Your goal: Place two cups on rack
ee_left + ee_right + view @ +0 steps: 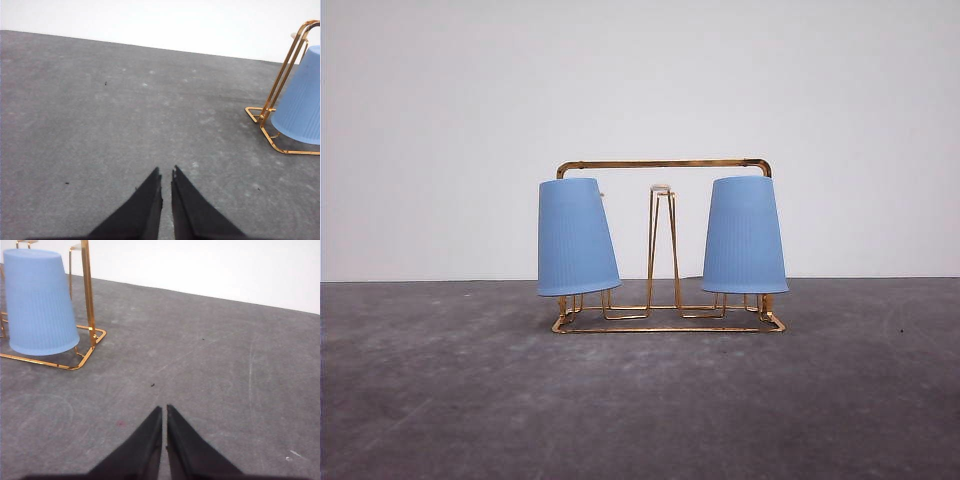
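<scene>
Both end effectors, left (166,172) and right (164,409), sit closed and hold nothing above the grey counter (640,400). On it stands the gold rack (665,240). Two blue cups hang upside down on its prongs: the left cup (575,237) tilted, the right cup (744,235) nearly upright.

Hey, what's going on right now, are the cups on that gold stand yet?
Left gripper shut, empty; right gripper shut, empty. Both blue cups upside down on the gold rack. Nothing in the way.
</scene>
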